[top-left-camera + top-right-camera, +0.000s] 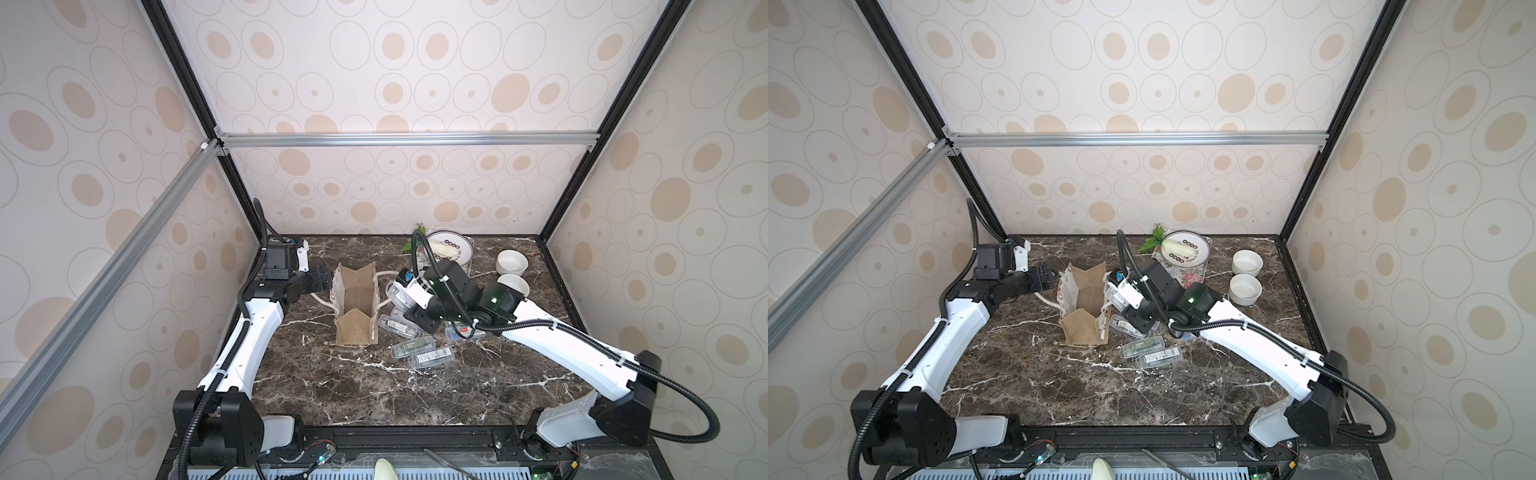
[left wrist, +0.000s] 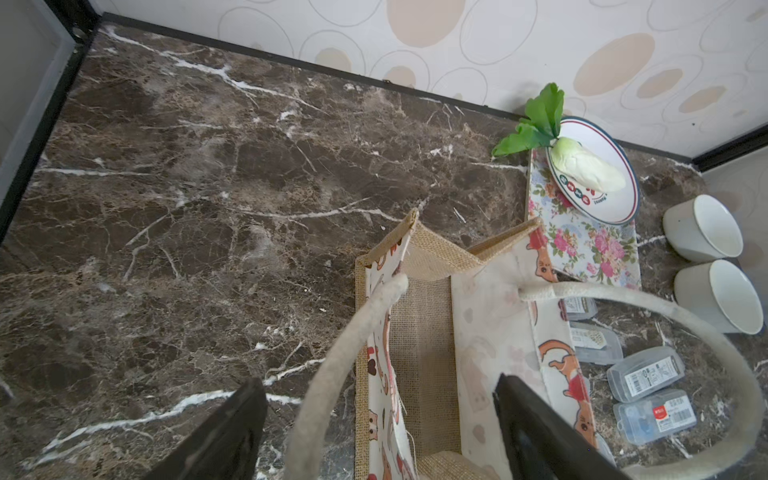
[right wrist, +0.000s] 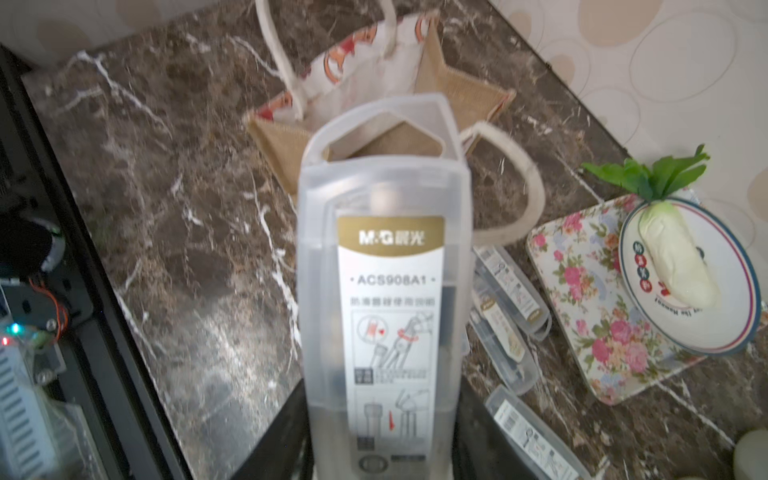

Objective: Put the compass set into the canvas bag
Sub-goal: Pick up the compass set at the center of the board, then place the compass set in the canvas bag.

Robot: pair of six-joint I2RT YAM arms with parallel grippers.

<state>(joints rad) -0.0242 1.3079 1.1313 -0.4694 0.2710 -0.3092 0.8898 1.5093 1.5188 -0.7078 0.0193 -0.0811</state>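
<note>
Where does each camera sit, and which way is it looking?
Top views: high above the arms' bases, looking down at the marble table; left arm and right arm show.
Left wrist: on its arm, above the canvas bag; open left gripper shows.
Right wrist: on its arm, facing the bag; right gripper holds a compass set.
Shared: both wrist views show the plate.

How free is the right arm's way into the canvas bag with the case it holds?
Probably yes: the canvas bag stands upright, mouth open, and the right gripper holds the compass set case beside its rim. The left gripper, jaws open, sits at the opposite wall, not across the mouth.
</note>
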